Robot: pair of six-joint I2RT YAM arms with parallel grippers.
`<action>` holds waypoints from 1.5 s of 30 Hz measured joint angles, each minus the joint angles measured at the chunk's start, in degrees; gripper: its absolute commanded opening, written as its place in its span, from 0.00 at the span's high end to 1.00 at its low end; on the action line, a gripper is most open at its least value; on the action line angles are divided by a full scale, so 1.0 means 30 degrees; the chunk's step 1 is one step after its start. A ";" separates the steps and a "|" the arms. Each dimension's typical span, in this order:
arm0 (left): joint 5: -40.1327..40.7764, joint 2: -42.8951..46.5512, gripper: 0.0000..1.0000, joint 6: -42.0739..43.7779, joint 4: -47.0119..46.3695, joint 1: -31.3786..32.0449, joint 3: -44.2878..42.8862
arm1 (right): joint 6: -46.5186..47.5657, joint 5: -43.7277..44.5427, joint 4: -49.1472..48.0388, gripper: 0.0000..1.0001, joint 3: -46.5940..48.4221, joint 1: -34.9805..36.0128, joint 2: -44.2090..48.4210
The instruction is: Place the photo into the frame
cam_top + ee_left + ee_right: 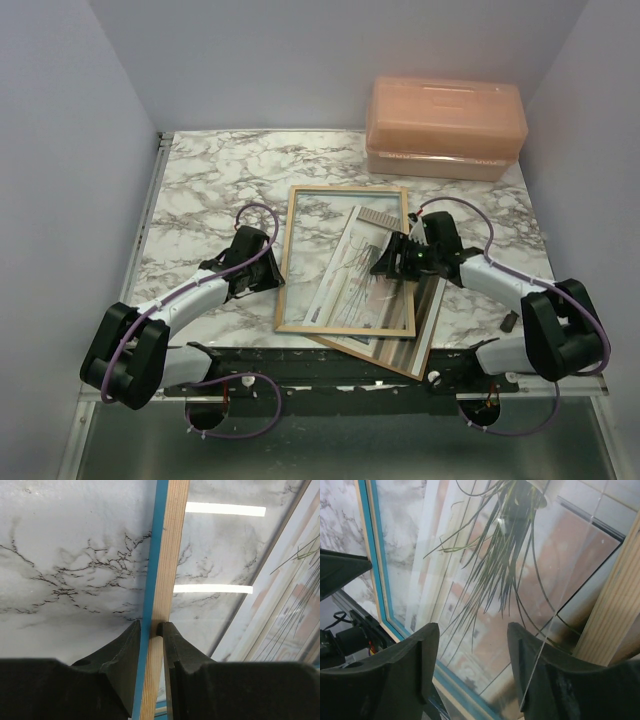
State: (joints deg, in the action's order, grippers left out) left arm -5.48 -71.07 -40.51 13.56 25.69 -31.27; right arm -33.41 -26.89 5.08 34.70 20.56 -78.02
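Frame lies wood side up, centre of the marble table. Left gripper is clamped on its left rail. Photo sits askew across the opening, toward the right. Right gripper hangs over the photo, fingers apart, holding nothing.

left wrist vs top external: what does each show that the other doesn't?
Left wrist only: the blue face of the frame's left rail. Top external only: the peach box, the right tool over the photo, and the photo's brown-striped part poking out at the frame's near right corner. Both: frame, photo, marbled table.
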 measured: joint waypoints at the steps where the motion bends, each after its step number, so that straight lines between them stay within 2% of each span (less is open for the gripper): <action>1: 0.0007 0.0000 0.75 0.0000 -0.0007 0.0015 0.0000 | -0.0007 -0.0022 -0.0015 0.32 0.0007 0.0007 -0.0058; 15: 0.0087 0.0000 0.75 0.0000 -0.0022 0.0102 -0.0007 | 0.0153 0.0714 0.0889 0.12 0.1392 0.0131 -0.0940; 34: 0.0095 -0.0044 0.77 -0.0007 -0.0051 0.0233 -0.0073 | 0.0386 0.3628 0.3730 0.05 0.2528 0.0160 -0.0911; 45: 0.0109 -0.0044 0.77 -0.0007 -0.0044 0.0233 -0.0080 | 0.1020 0.5719 0.5778 0.03 0.3555 0.0168 0.0160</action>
State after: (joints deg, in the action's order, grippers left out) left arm -5.15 -71.20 -40.53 13.43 26.39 -31.51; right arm -30.35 -9.74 22.41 45.36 21.06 -77.54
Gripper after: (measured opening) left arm 0.232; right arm 0.964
